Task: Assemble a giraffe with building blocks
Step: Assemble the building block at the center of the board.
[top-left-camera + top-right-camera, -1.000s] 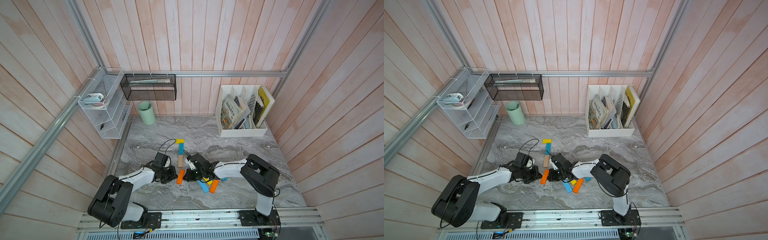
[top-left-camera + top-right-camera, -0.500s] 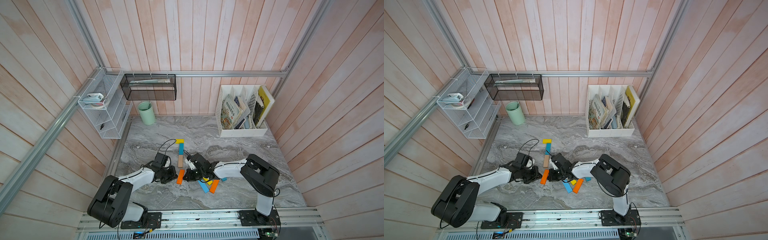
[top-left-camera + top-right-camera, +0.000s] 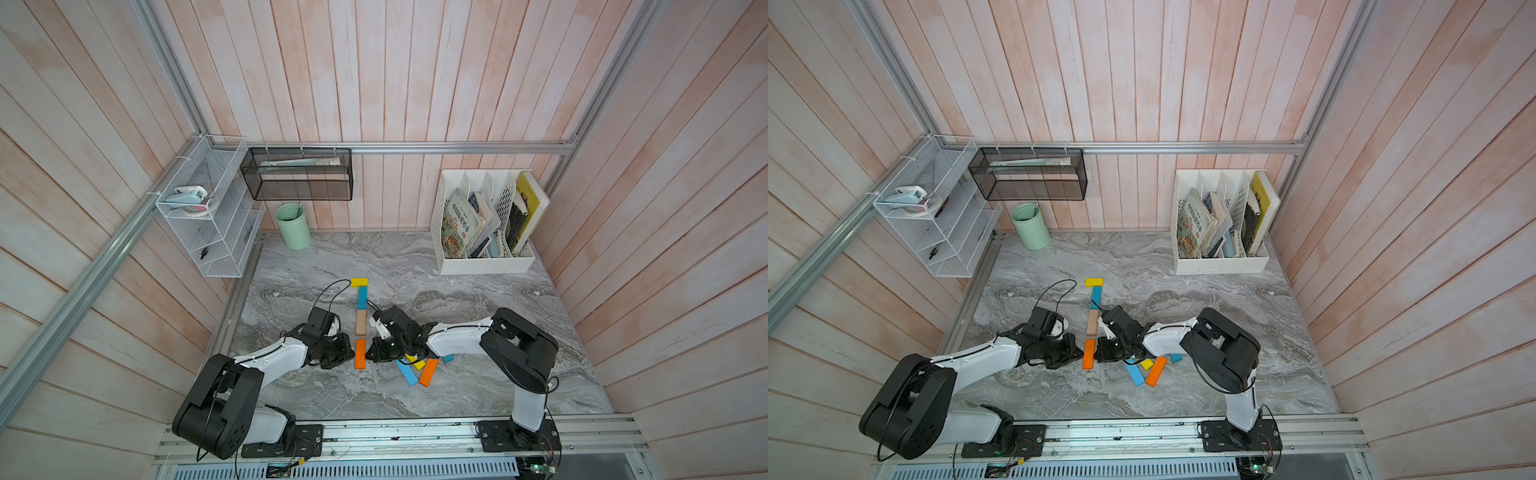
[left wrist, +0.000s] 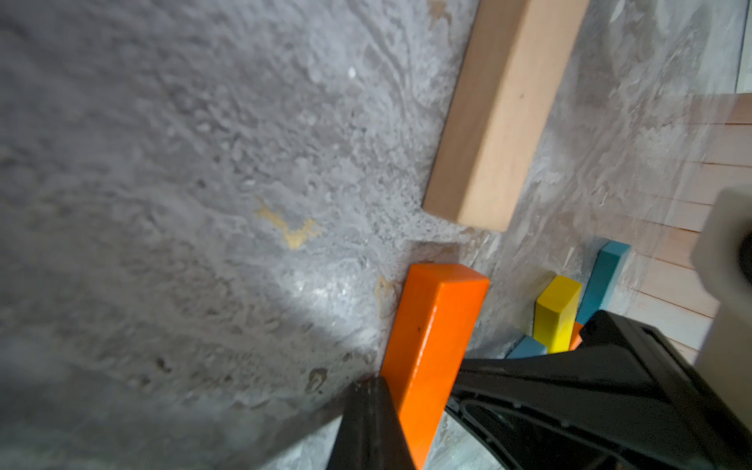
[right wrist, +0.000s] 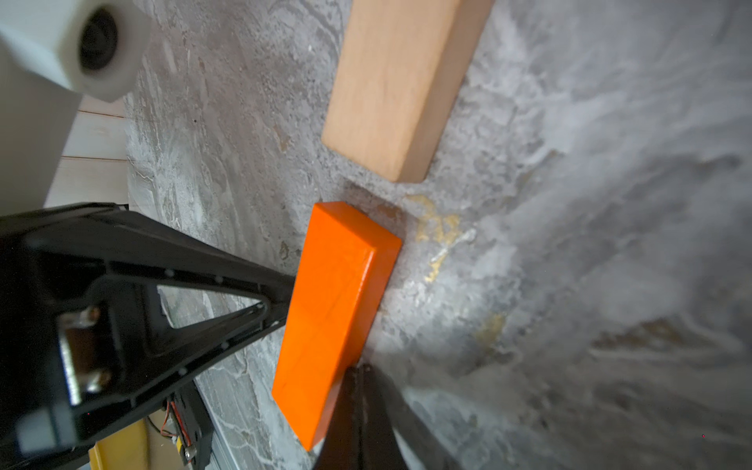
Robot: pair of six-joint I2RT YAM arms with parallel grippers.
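Both hands are closed: the left hand (image 3: 345, 356) and right hand (image 3: 373, 352) press the orange block (image 3: 360, 353) from its 2 long sides, toward the front edge of the desk (image 3: 457, 399). A small gap separates it from the tan block (image 3: 361, 323). Best to slide it straight back with even pressure, so it butts flush.

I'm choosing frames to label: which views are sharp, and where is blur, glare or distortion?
Both top views: sharp, evenly lit, wall planks bowed by the wide lens. Left wrist: orange block sharp with a glossy streak, table smearing toward the edges. Right wrist: orange block crisp, table beyond blurred.
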